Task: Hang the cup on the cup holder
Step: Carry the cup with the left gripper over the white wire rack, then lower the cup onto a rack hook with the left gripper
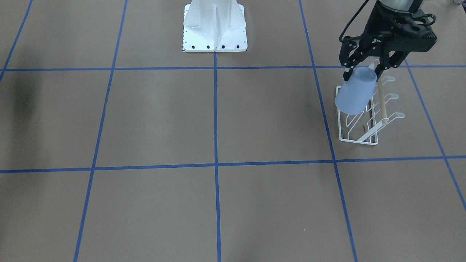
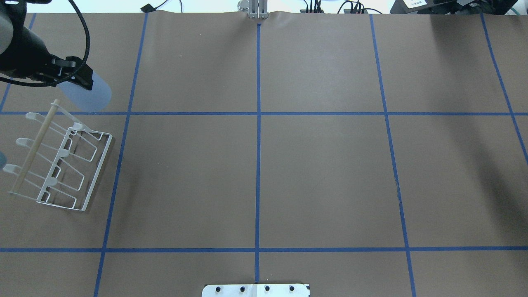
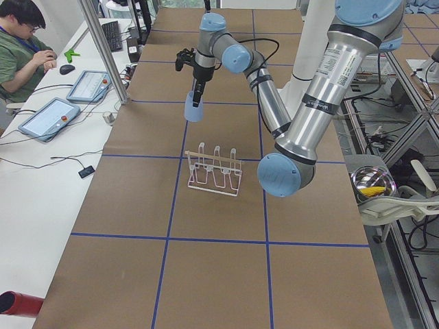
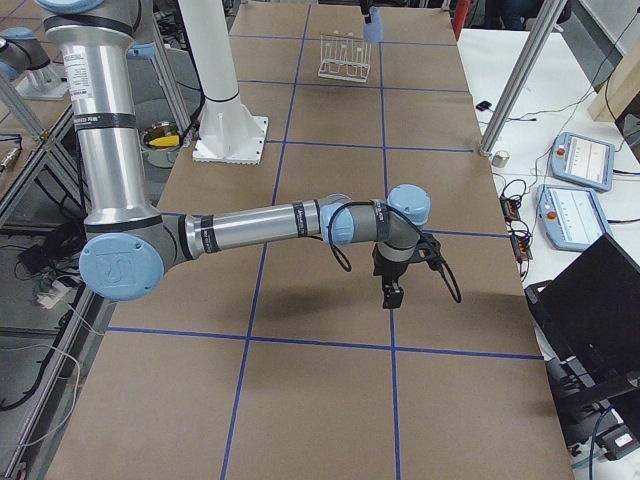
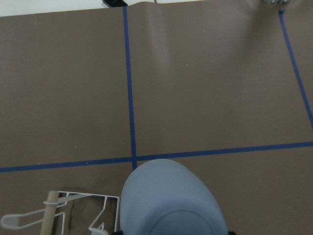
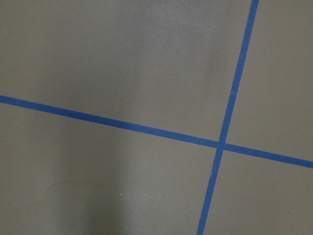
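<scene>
Step in hand: carry the cup to the rack and seat it on a prong. Not yet hung.

Left fingers [image 1: 347,71] are clenched on the cup [image 1: 355,92], gripping its narrow closed end. The wide mouth points down and away, and the cup is tilted. It is in the air, clear of the bench [image 2: 321,181]. In the overhead view the cup sits at about 1 o'clock of the rack [image 2: 98,172], past its far end and not touching it. The left side view shows it well above the prongs.

The rack stands on the bench with the wooden rod [image 2: 35,144] along its top. All six prongs are bare.

Right fingers [image 4: 393,293] show only in a side view, so I cannot tell whether they are released or clenched. They are well apart from the rack.

How to do it well (judgement):
- Take the prong [image 2: 76,126] nearest the cup.
- Line the mouth up with that prong's axis before descending.
- Slide the cup over the round tip, keeping clear of the rod.
- The rack is light wire, so a sideways push would likely shift or tip it.
- Release only once the cup bears on the prong.
</scene>
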Controlling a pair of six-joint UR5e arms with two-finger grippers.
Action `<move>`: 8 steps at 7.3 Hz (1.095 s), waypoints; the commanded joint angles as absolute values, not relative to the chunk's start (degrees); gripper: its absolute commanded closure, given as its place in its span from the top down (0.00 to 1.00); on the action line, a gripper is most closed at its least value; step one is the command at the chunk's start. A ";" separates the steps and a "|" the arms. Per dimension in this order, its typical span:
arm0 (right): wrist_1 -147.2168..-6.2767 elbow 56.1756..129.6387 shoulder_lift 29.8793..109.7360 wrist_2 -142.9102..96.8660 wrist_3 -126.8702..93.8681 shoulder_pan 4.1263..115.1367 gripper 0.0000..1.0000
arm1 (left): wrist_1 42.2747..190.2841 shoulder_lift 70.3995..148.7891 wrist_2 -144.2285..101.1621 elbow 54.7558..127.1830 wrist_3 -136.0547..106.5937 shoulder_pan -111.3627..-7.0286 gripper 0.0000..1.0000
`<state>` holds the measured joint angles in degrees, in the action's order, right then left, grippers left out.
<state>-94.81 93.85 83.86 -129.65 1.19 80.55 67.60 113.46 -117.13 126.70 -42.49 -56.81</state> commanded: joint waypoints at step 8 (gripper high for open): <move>-94.39 93.96 83.50 -129.64 0.97 80.60 1.00 | 62.93 111.44 -118.74 119.37 -32.53 -56.43 0.00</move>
